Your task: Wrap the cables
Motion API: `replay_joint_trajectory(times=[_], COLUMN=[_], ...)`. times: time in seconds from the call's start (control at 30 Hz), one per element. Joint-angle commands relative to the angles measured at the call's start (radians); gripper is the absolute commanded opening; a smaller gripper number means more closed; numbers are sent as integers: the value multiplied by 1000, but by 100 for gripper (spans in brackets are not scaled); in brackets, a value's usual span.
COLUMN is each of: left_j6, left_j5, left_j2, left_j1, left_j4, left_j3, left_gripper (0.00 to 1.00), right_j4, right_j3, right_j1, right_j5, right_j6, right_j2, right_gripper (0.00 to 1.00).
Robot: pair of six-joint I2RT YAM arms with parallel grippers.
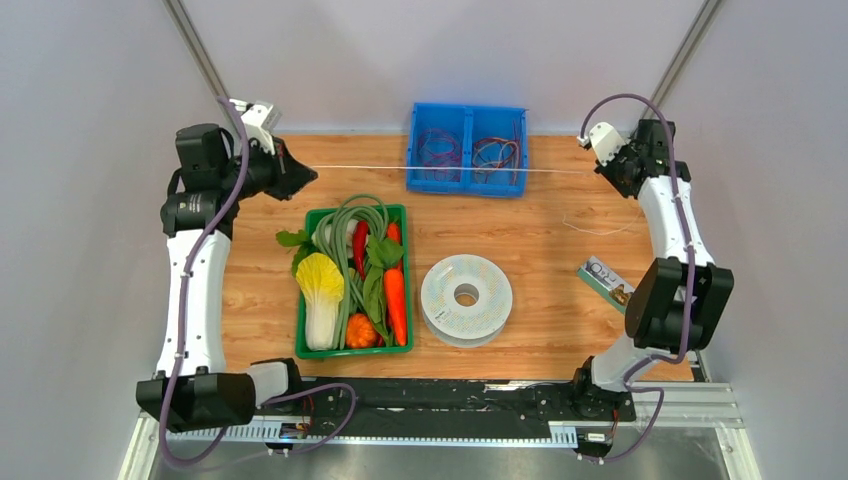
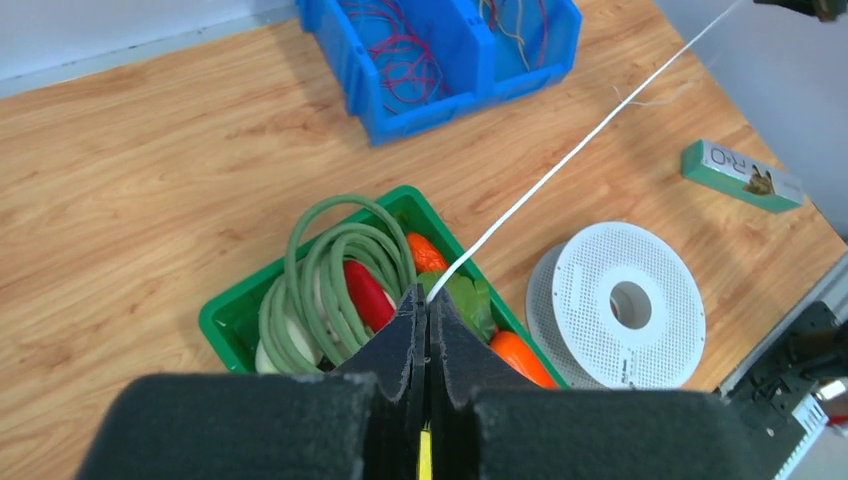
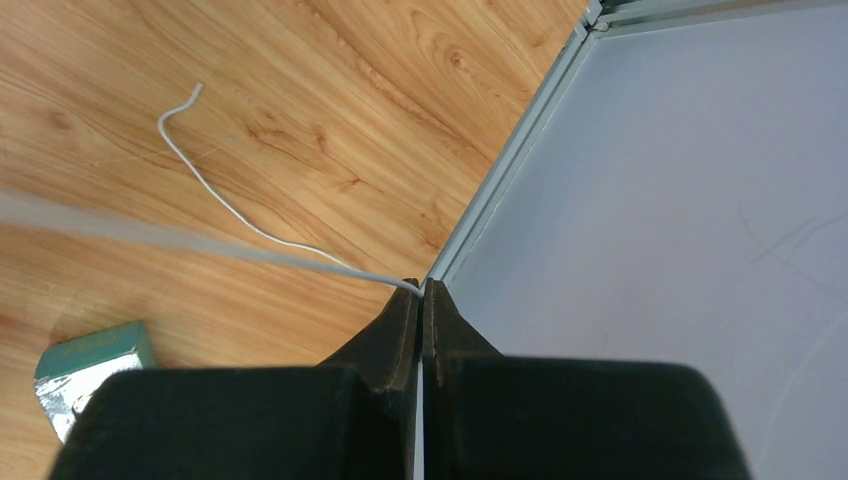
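A thin white cable (image 1: 450,169) runs taut in the air between my two grippers, passing over the blue bin. My left gripper (image 1: 310,177) at the back left is shut on one end; in its wrist view the cable (image 2: 560,165) leaves the closed tips (image 2: 427,296). My right gripper (image 1: 598,168) at the back right is shut on the cable (image 3: 250,228) near its other end (image 3: 422,287), and a loose tail (image 1: 595,228) trails down onto the wood. The pale-grey round spool (image 1: 466,298) (image 2: 625,305) lies flat mid-table, apart from both grippers.
A blue two-part bin (image 1: 467,120) with purple and red wire coils stands at the back. A green crate (image 1: 355,350) of toy vegetables and long green beans sits left of the spool. A small green box (image 1: 608,283) lies near the right arm. Walls stand close on both sides.
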Motion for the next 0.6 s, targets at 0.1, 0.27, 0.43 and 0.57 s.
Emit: replay_joint_trajectory(times=[0.1,0.27,0.43,0.57], left_j6=[216,383,393,419], left_j5=[85,24,-63,-97], left_j2=[42,63,98,181], left_j1=[-17,-182,-420,-569], left_j4=[-156,-253,-201,-201], left_j3=[88,139,127,186], left_gripper=[0,0,0,0], right_j4=[-19,-170,-508,-642], right_j3=[151,229,386,407], right_j1=[-20,-27,-27,-24], right_j5=[74,56,-213,-446], right_j6=[-19,-63,-62,-2], right_j2=[147,228,205,118], right_gripper=[0,24,100,100])
